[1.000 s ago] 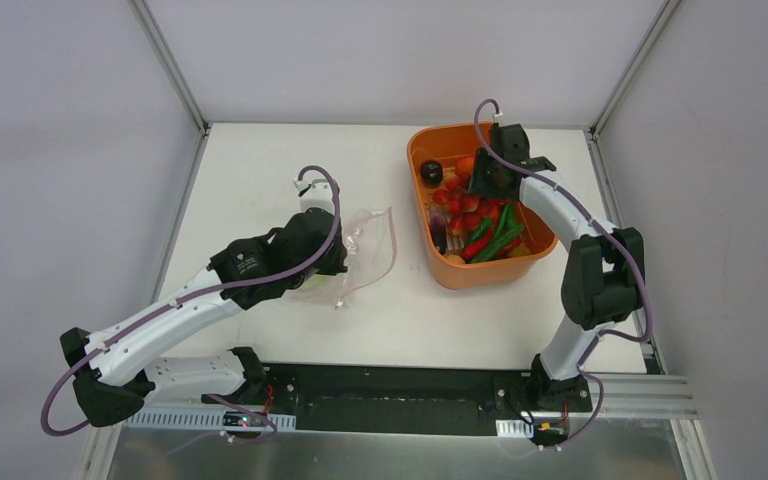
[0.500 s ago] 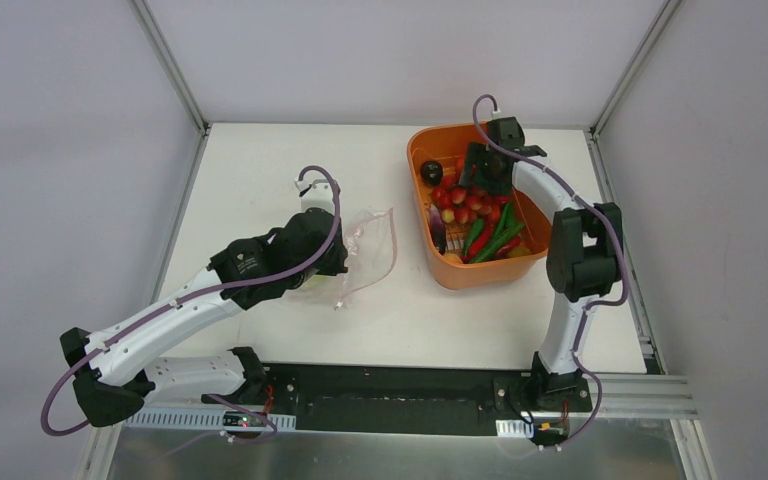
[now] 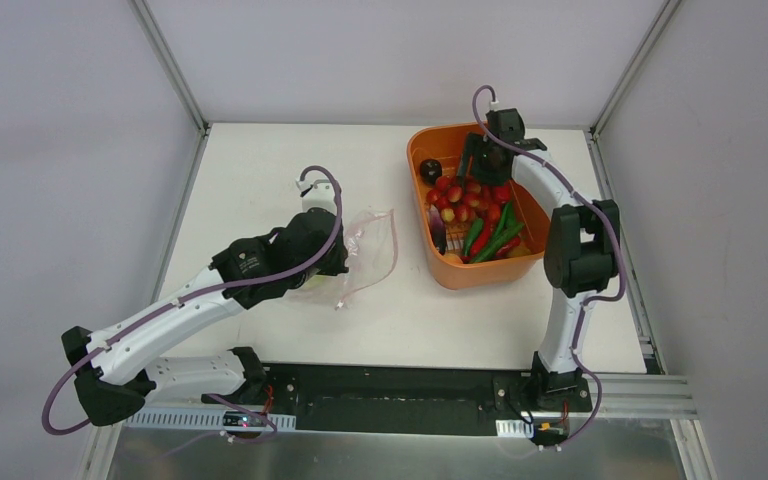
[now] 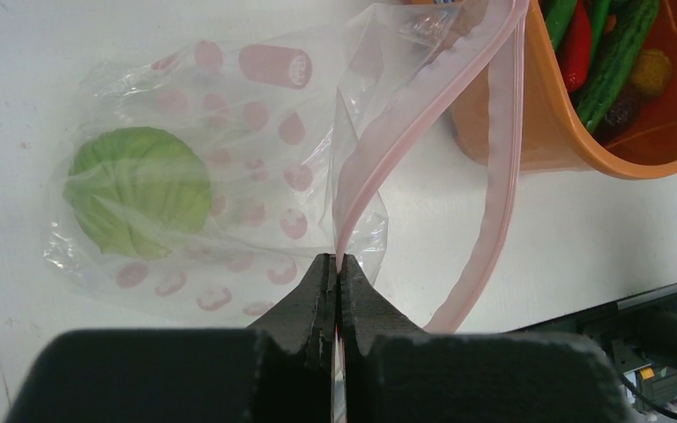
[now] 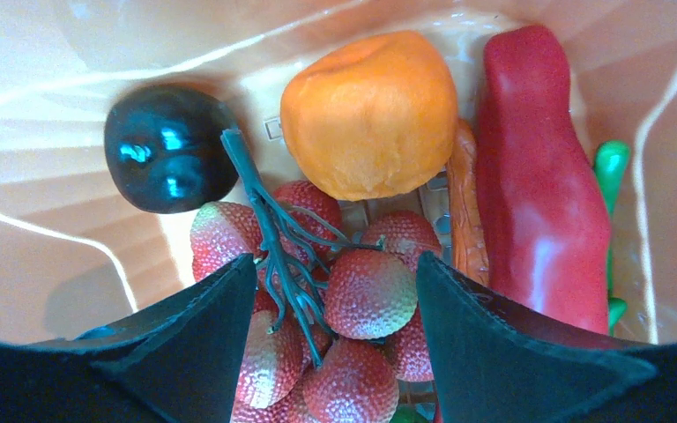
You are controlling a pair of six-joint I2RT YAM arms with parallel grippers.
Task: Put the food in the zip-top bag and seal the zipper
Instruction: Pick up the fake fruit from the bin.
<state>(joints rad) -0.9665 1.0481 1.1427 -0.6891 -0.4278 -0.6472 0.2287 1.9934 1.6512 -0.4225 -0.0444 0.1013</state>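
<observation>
Left wrist view: left gripper (image 4: 336,264) is pinched tight on the thin pink zipper strip (image 4: 504,132) of the clear dotted zip-top bag (image 4: 256,150), with a light green cabbage piece (image 4: 137,189) inside. Right wrist view: right gripper (image 5: 333,273) is spread wide over a red bumpy fruit bunch (image 5: 366,291) in the orange plastic tub (image 5: 44,229). Top view is too small to show either grip.

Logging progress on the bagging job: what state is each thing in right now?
Bag: mouth open, cabbage inside.
Zipper: unsealed, one lip pinched.
Left gripper: shut on zipper.
Right gripper: open over red fruit bunch.
Tub: upright, well filled.
</observation>
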